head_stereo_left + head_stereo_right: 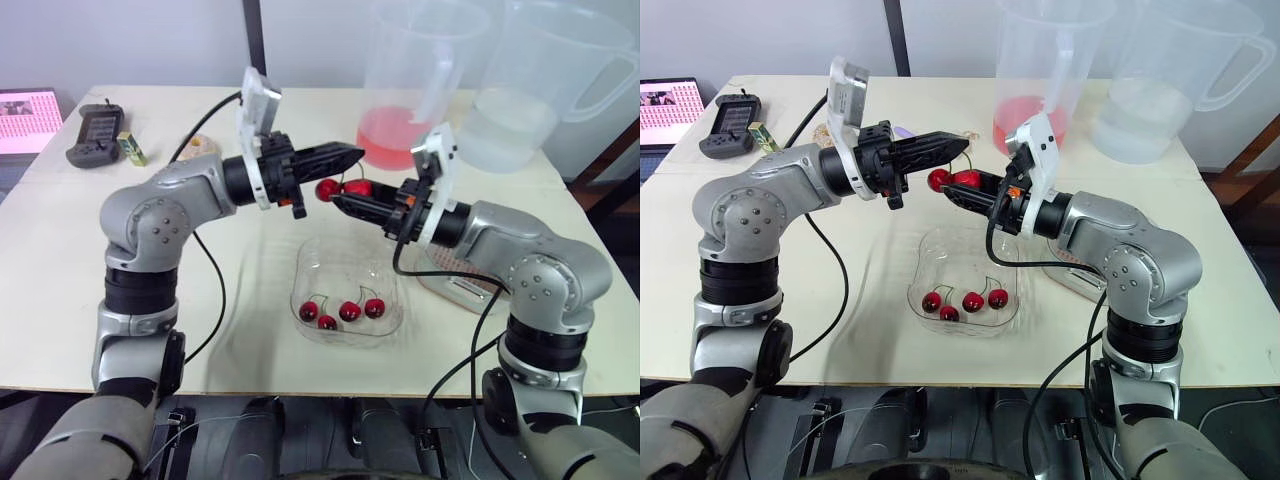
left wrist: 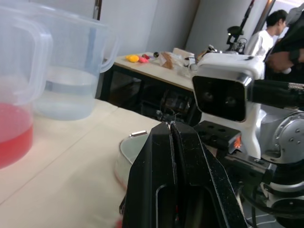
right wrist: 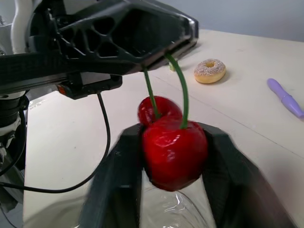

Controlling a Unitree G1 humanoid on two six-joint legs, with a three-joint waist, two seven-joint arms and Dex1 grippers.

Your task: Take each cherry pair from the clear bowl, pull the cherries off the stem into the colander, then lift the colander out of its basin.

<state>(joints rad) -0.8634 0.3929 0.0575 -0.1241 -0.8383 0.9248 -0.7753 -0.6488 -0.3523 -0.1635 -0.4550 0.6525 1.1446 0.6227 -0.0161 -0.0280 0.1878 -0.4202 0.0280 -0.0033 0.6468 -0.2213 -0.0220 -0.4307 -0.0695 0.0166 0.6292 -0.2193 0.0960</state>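
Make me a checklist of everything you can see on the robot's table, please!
Surface: cream table.
Job's things: clear bowl holds four cherries; a cherry pair is held above it.
Clutter: pink jug, water jug, handset, green box, doughnut.
Grippers: left gripper shut on the pair's stems; right gripper closing on one of its cherries.
Cables: black cable loops from each arm.
Surroundings: laptop screen at the table's left; a person behind.
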